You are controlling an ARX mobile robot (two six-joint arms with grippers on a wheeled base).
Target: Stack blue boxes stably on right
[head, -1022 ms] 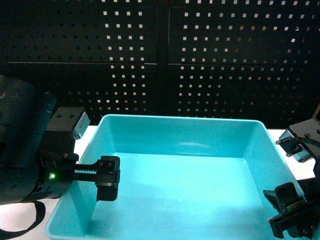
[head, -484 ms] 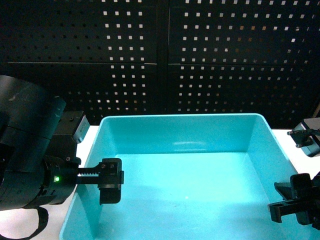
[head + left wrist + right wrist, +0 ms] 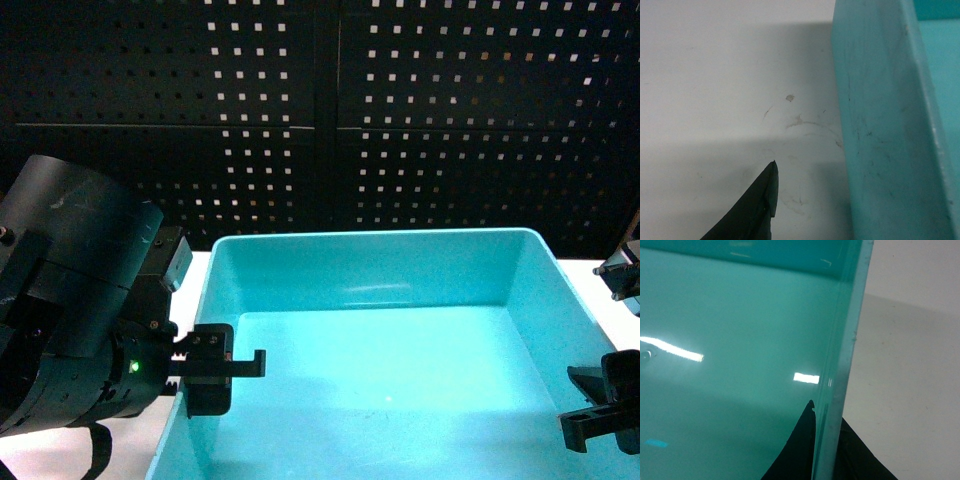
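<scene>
the turquoise tub (image 3: 400,350) was the landmark. nearest the camera, the left gripper (image 3: 215,368) sat at the tub's left wall, one finger inside the tub, the rest outside; it looked clamped on that wall, though the left wrist view showed only one dark fingertip (image 3: 760,200) over the white table (image 3: 715,75), apart from the wall. the right gripper (image 3: 605,405) straddled the tub's right rim; in the right wrist view one finger (image 3: 795,450) lay inside and one outside, closed on the wall. the tub filled the middle, on or just over the table, can't tell which. beyond it, black pegboard (image 3: 330,110). the royal-blue crate wasn't visible, so stacking looked not yet done: judged the tub was being nudged into place.
</scene>
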